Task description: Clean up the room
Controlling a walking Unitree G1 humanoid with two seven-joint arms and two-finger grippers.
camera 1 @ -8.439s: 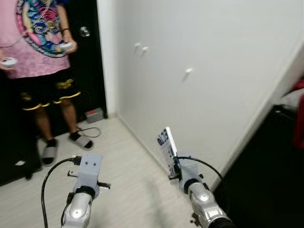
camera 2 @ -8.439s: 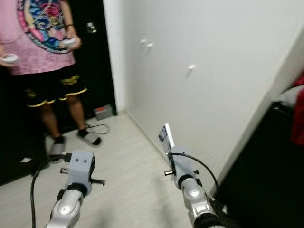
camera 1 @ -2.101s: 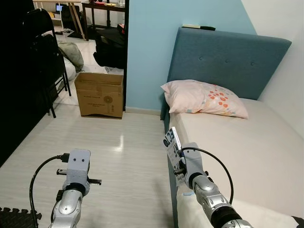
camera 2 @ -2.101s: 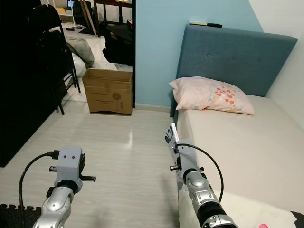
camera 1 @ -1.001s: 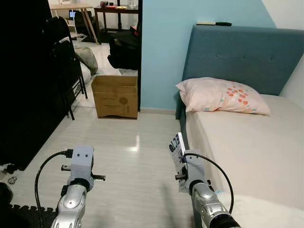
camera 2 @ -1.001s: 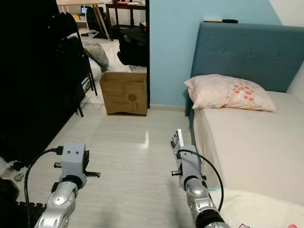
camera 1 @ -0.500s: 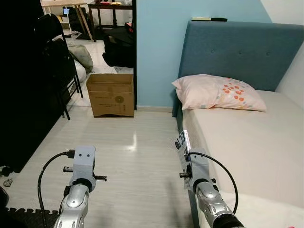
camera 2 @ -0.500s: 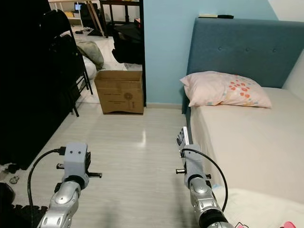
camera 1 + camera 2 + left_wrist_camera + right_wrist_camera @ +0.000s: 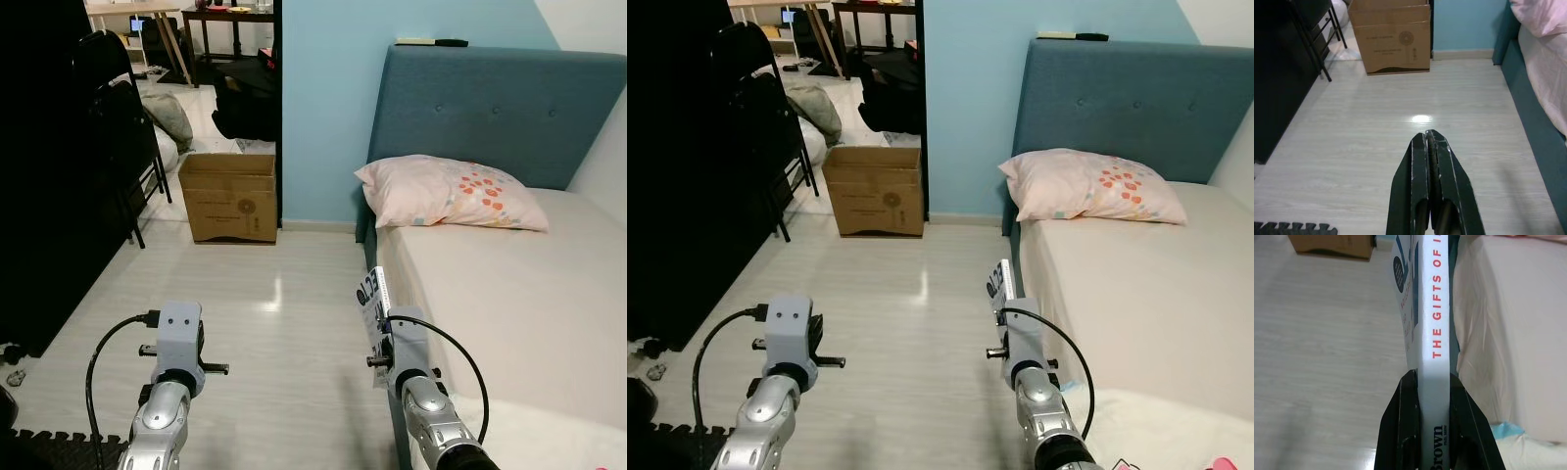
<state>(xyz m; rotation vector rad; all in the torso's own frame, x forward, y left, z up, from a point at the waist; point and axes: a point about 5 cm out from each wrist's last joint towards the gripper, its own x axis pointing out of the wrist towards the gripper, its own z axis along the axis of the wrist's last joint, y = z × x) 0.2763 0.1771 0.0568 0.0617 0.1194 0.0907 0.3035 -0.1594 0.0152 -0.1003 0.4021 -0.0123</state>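
Right now my right gripper (image 9: 1433, 431) pinches a white book (image 9: 1433, 323) by its spine, its 2 fingers pressed on either cover, the book standing upright ahead of them. My left gripper (image 9: 1431, 147) is pressed together and holds nothing. The bed (image 9: 509, 284) lies just to the right of the book, the cardboard box (image 9: 231, 198) well ahead. I judge a firm, level carry matters, keeping the book clear of the bed frame.

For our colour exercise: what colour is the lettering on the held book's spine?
Red on the white paperback book's spine, clearest in the right wrist view.
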